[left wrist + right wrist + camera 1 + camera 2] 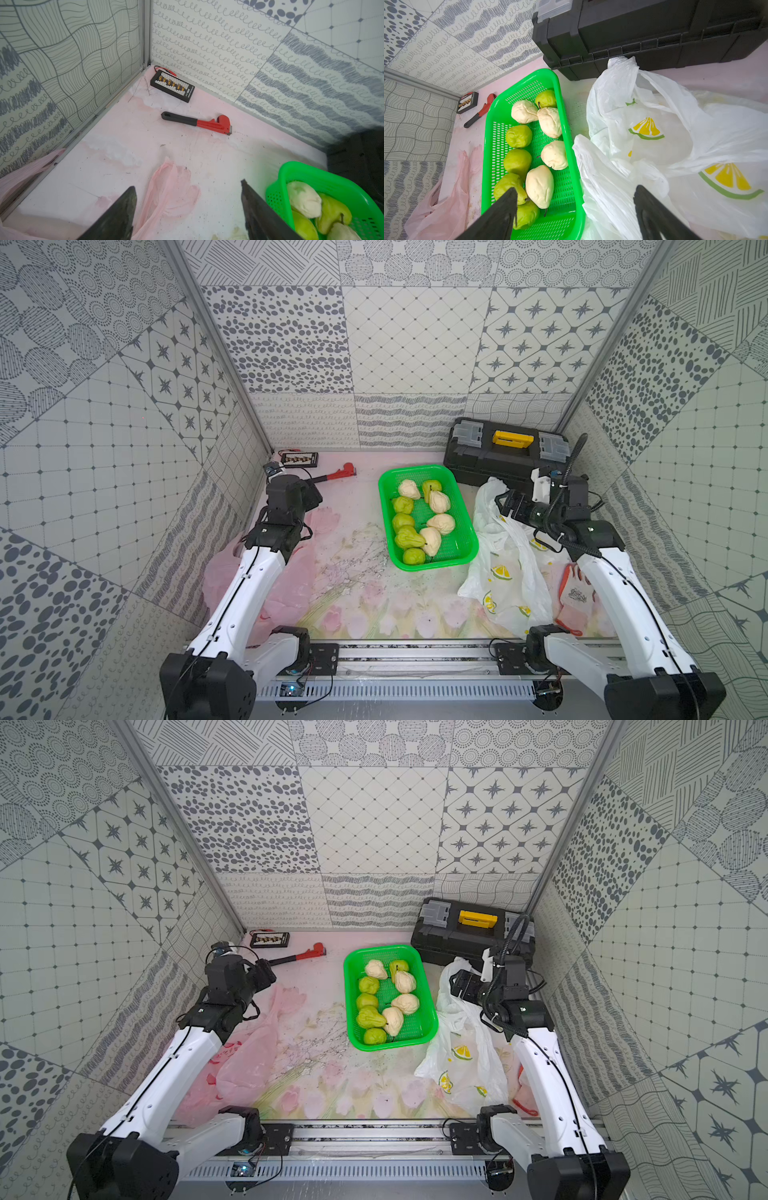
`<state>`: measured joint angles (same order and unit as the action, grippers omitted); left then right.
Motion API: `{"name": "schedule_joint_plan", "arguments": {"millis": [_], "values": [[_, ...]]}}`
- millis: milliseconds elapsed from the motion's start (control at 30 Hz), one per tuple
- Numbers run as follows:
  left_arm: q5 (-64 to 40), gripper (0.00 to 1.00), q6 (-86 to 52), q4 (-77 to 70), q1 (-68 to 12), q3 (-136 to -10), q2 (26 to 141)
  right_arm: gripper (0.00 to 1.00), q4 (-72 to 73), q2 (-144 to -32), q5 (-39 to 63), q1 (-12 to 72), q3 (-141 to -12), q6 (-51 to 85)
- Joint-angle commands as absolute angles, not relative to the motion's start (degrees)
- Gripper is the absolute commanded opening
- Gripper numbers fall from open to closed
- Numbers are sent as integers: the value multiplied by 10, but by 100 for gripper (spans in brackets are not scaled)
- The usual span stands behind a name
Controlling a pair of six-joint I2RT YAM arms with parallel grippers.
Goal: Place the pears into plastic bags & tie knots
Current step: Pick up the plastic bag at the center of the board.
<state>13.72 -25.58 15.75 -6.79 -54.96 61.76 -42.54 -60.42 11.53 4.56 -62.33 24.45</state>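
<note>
Plastic bags (pixel 505 572) flat, pears (pixel 419 522) unbagged
Left gripper (pixel 188 184) over the pink bag (pixel 245 1065) and right gripper (pixel 576 187) over the lemon bag (pixel 654 135) both hang spread, empty; pears sit in the green basket (pixel 432 566) between. Best pinch one layer only.

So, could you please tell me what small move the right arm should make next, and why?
Probably lower the right gripper onto the raised handle of the white bag and pinch it, to start opening the mouth. Its jaws stand open and empty right by that handle, the bag lies crumpled beside the green basket, and all the pears sit in the basket.
</note>
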Motion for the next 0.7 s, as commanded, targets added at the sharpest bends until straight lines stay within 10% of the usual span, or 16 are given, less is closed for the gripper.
{"name": "schedule_joint_plan", "arguments": {"millis": [0, 333, 667], "values": [[12, 79, -289, 325, -87, -603, 627, 88, -535, -625, 88, 63, -625, 231], [-59, 99, -327, 370, -243, -598, 700, 79, -562, -690, -72, 87, -594, 228], [-41, 97, -326, 346, -331, -639, 787, 20, -544, -703, -108, 111, -574, 219]]}}
